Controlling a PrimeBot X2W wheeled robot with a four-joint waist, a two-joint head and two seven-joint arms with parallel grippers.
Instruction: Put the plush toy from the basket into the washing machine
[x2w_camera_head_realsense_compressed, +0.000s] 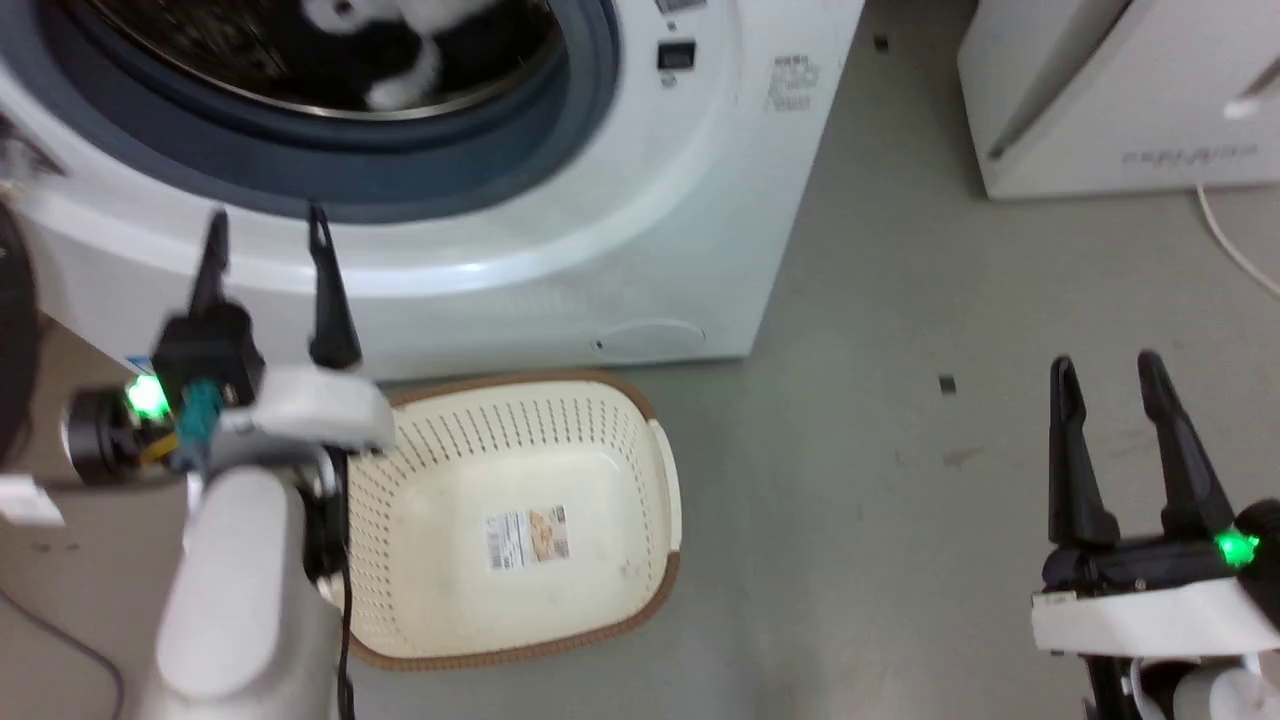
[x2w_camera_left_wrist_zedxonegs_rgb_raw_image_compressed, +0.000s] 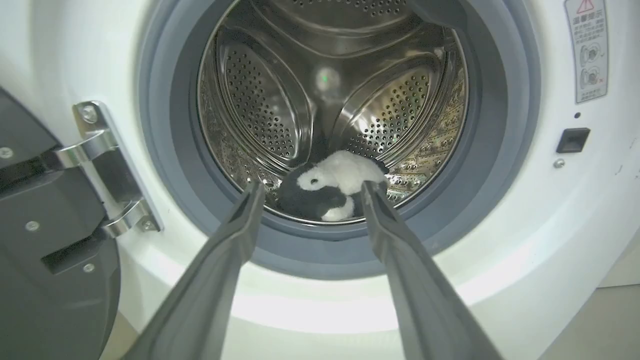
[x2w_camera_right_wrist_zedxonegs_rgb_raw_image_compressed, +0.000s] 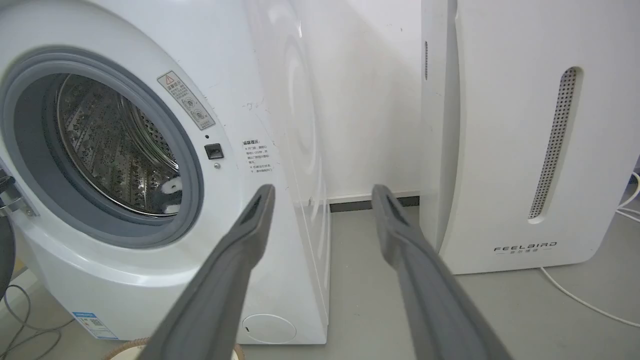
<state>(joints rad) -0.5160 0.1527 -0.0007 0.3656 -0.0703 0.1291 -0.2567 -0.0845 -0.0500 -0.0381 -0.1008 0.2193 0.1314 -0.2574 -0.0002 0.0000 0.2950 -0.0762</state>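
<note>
**Both pincers wide open and holding nothing; panda lies in the drum**

My left pincer (x2w_camera_head_realsense_compressed: 267, 222) stands wide open. Its two long dark fingers are spread apart with nothing gripped between them. It hangs just in front of the lower edge of the round porthole, and I see no contact with the grey rubber gasket (x2w_camera_left_wrist_zedxonegs_rgb_raw_image_compressed: 165, 125).

Between those fingertips, in the left wrist view, the fluffy black-and-white panda-like plush toy (x2w_camera_left_wrist_zedxonegs_rgb_raw_image_compressed: 340, 172) lies on the bottom of the shiny perforated steel drum (x2w_camera_left_wrist_zedxonegs_rgb_raw_image_compressed: 260, 100). It is inside the large white front-loading washing machine (x2w_camera_head_realsense_compressed: 640, 250), beyond my tips.

My right pincer (x2w_camera_head_realsense_compressed: 1104, 365) is just as wide and also holds nothing. It hovers over the grey floor (x2w_camera_head_realsense_compressed: 900, 500), well to the right of the machine.

By count, I see:
- two pincers, with four fingers in all
- one plush toy
- one washing machine, its black-framed door (x2w_camera_left_wrist_zedxonegs_rgb_raw_image_compressed: 50, 250) swung open at the left on one metal hinge (x2w_camera_left_wrist_zedxonegs_rgb_raw_image_compressed: 105, 165)
- one cream-white perforated plastic basket with a brown braided-look rim (x2w_camera_head_realsense_compressed: 668, 470), on the floor just in front of the machine, beside my left forearm
- one paper label (x2w_camera_head_realsense_compressed: 527, 537) on the basket's inner bottom
- one plain white appliance marked FEELBIRD (x2w_camera_right_wrist_zedxonegs_rgb_raw_image_compressed: 500, 150), to the right of the machine
- one white cable (x2w_camera_right_wrist_zedxonegs_rgb_raw_image_compressed: 575, 295) on the floor beside that appliance
</note>
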